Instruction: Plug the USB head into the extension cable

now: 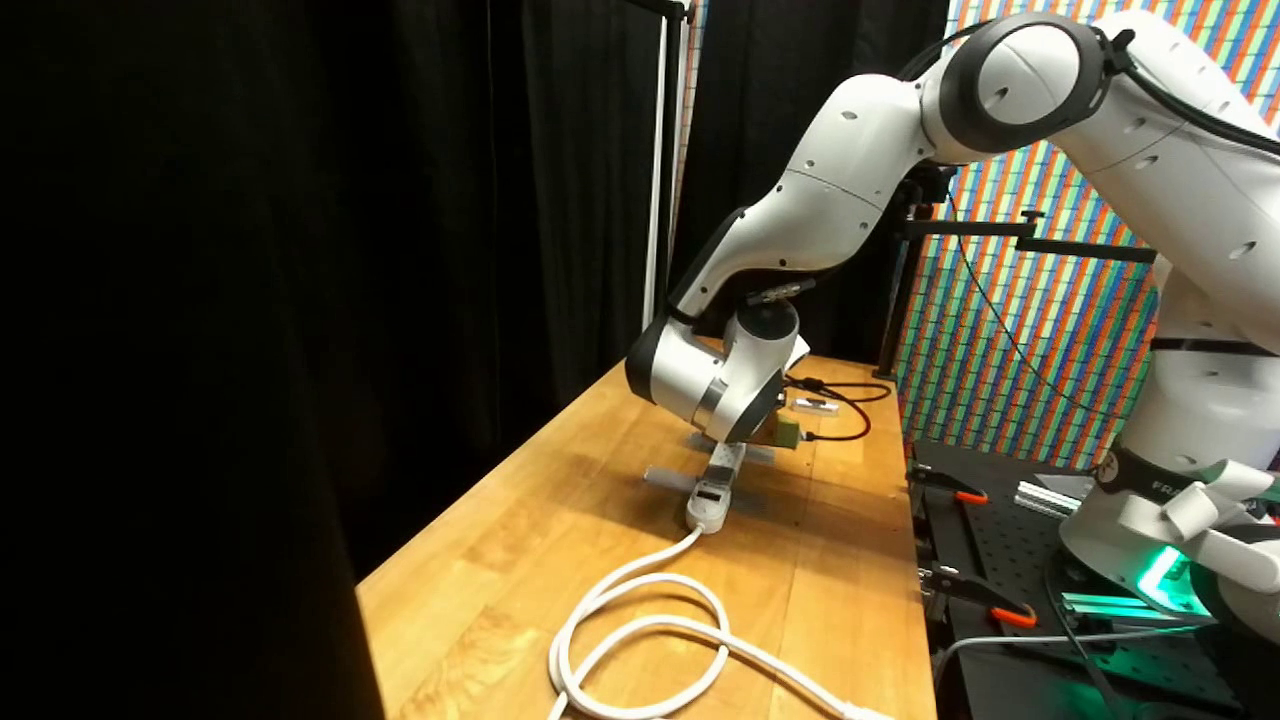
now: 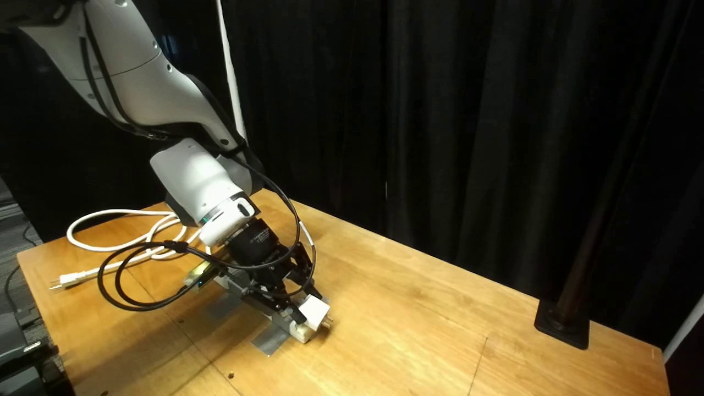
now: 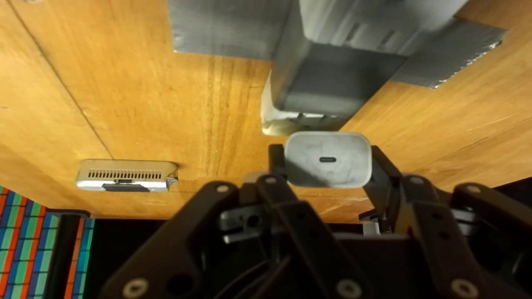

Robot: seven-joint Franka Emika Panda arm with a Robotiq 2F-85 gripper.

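We see a boxy white USB head (image 3: pixel 328 170) over the tan wood-grained tabletop (image 2: pixel 429 319) bearing a narrow white socket strip (image 1: pixel 708 507).

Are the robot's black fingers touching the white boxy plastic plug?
Touching: the wrist view shows the fingers against both sides of the plug, with no gap.

bench (image 1: pixel 480 640): light wood, dark seams, some small dark holes
grey tape (image 3: pixel 224 29): strips stuck flat to bench, also in both exterior views
black curtain (image 2: pixel 467 137): hangs in folds past bench's far side
patterned panel (image 1: pixel 1080 335): upright, orange/green/blue blocks, far right
dark post (image 2: pixel 566 313): square foot, stands on bench, right side, in an exterior view
clamps (image 1: pixel 942 482): two, orange-tipped, along bench's right edge, one nearer, one farther
perforated plate (image 1: pixel 1030 550): dark, right of bench
slotted box (image 3: pixel 126 176): pale, dark patch, left in wrist view
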